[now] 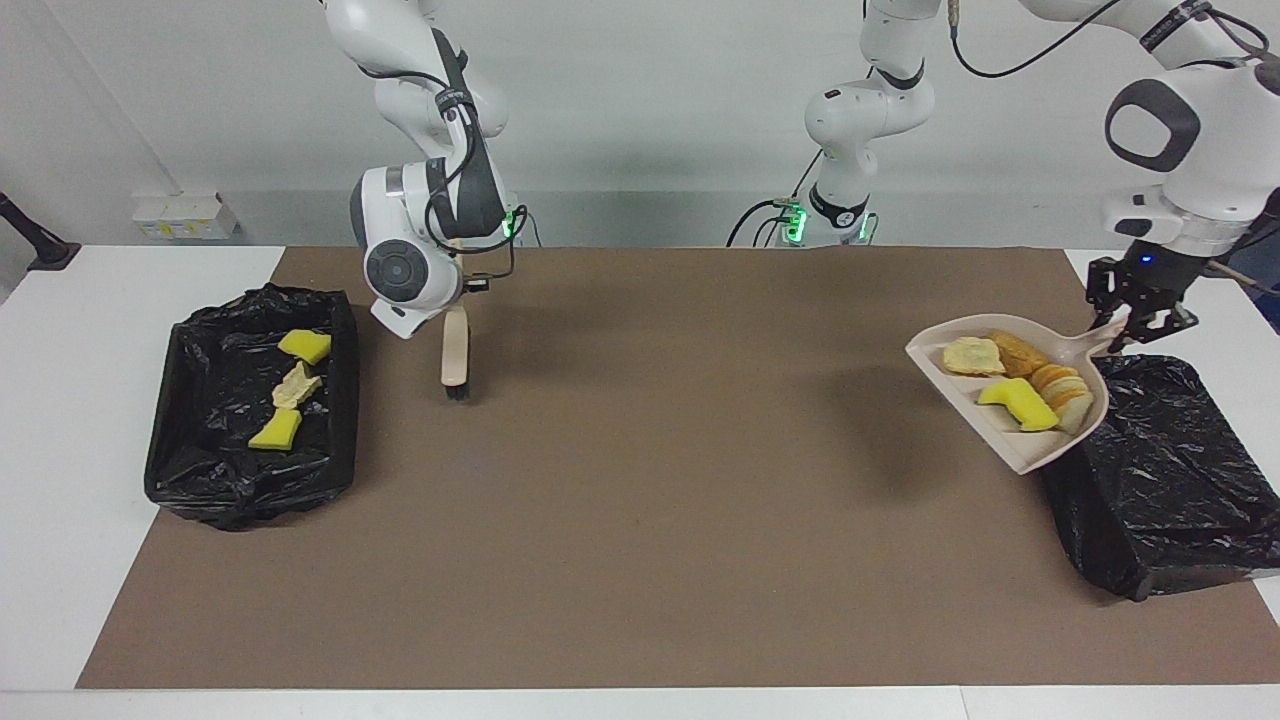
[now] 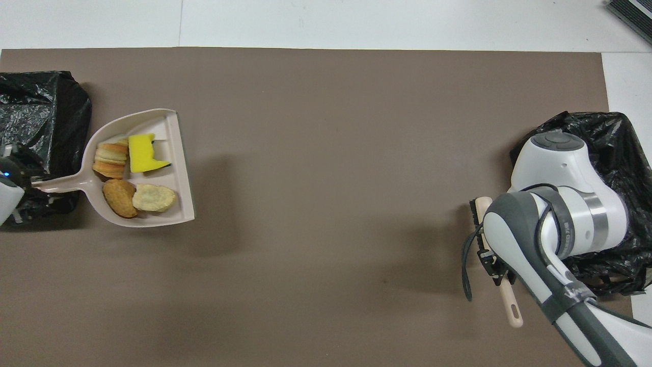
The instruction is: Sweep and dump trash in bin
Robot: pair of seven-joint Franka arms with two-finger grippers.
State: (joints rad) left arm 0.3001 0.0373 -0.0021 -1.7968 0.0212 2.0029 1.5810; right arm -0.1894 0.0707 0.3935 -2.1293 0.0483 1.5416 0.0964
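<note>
My left gripper is shut on the handle of the beige dustpan, held raised and tilted beside the black-lined bin at the left arm's end. The pan holds several pieces of trash: a yellow sponge chunk, a pale lump, a brown lump and a layered bread lump. My right gripper is shut on the beige brush, bristles down over the mat. Three more scraps lie in the other black-lined bin.
In the overhead view the dustpan, its sponge, the left gripper, the brush and both bins show. The right arm hides its bin's scraps. A brown mat covers the table.
</note>
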